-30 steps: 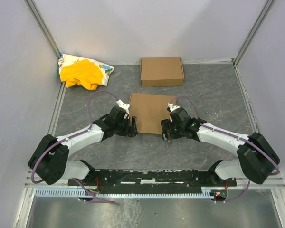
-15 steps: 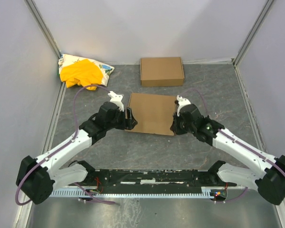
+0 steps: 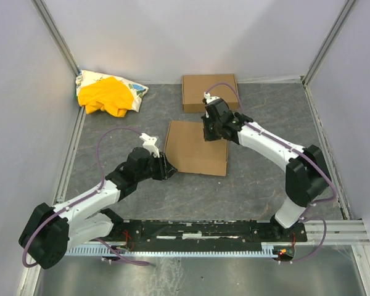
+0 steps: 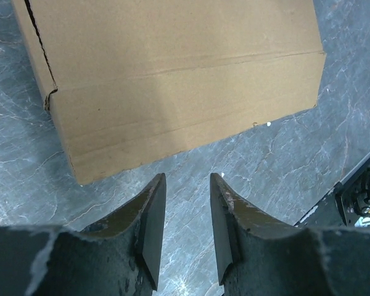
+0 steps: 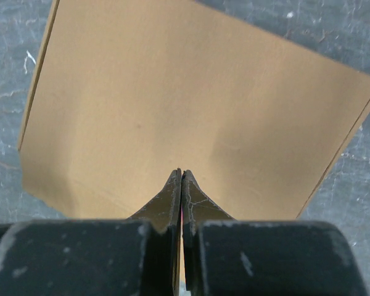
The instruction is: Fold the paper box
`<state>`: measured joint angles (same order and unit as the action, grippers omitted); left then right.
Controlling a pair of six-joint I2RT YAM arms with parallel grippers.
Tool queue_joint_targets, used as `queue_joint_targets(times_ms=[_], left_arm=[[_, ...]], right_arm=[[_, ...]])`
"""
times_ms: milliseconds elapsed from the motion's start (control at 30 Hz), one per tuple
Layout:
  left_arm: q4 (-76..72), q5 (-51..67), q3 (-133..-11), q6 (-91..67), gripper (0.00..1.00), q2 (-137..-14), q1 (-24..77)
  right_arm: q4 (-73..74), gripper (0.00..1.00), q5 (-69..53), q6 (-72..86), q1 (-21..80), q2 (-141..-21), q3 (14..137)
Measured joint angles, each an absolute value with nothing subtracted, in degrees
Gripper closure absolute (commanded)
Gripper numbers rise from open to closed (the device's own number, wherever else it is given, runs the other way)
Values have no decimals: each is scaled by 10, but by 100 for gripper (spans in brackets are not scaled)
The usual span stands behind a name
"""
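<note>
The paper box [image 3: 196, 148] lies flat in the middle of the bench [image 3: 259, 179]. Your left end effector [image 4: 186, 180] stands narrowly open and empty at the box's near-left corner. Your right end effector [image 5: 181, 174] is closed tight over the far part of the box.

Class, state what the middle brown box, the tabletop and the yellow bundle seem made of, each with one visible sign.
The middle brown box: matte cardboard, probably; creases and a split edge show. The tabletop: grey, white-veined stone look, possibly a printed mat. The yellow bundle: soft cloth, crumpled in folds.
</note>
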<state>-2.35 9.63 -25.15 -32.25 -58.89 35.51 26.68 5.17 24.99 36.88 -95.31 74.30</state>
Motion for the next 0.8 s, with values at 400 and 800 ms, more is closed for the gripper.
queue_joint_targets(times_ms=[400, 800], left_arm=[[-49, 87, -249, -323, 57, -683, 355], [-86, 50, -306, -316, 54, -772, 357]], right_arm=[[279, 99, 21, 241, 356, -987, 785], [263, 99, -2, 242, 356, -1000, 714]])
